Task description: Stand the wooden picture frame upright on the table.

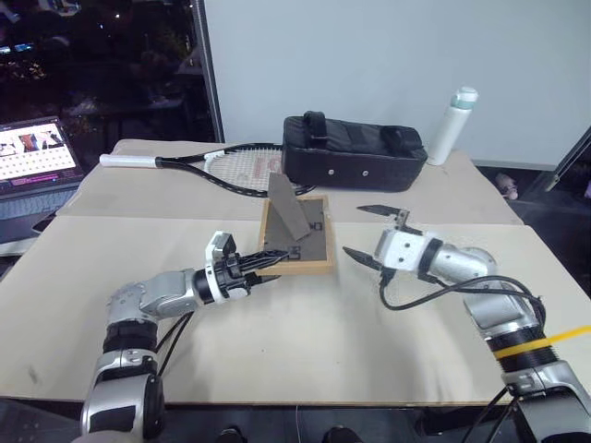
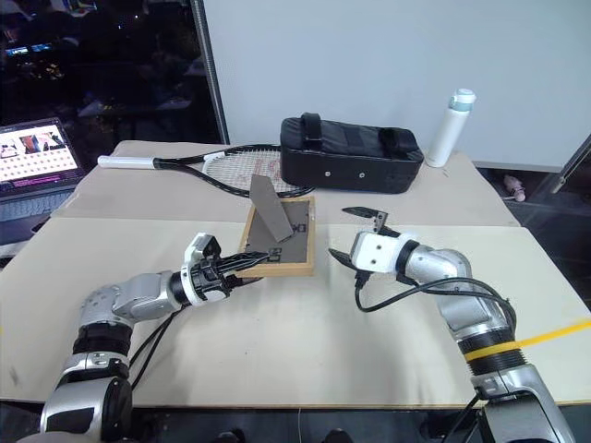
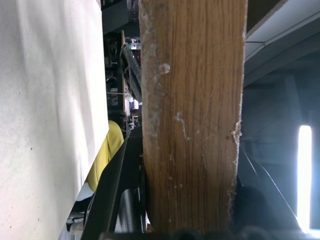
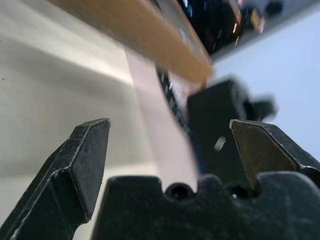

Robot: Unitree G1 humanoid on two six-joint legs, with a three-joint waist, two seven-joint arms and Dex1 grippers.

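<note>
While the left gripper (image 1: pixel 265 265) pinches the wooden picture frame (image 1: pixel 297 236) by its near corner over the tabletop (image 1: pixel 305 341), the right gripper (image 1: pixel 374 235) waits open beside it; so narrow a hold could let it twist free.

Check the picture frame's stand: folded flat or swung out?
Swung out: the stand rises from the frame, which is held back-up above the table.

right gripper (image 4: pixel 170 145): black fingers spread wide, empty | light-wood picture frame edge (image 4: pixel 150 35): beyond fingertips, apart | pale beige table (image 4: pixel 45 90): alongside | black bag (image 4: pixel 220 120): farther, blurred
</note>
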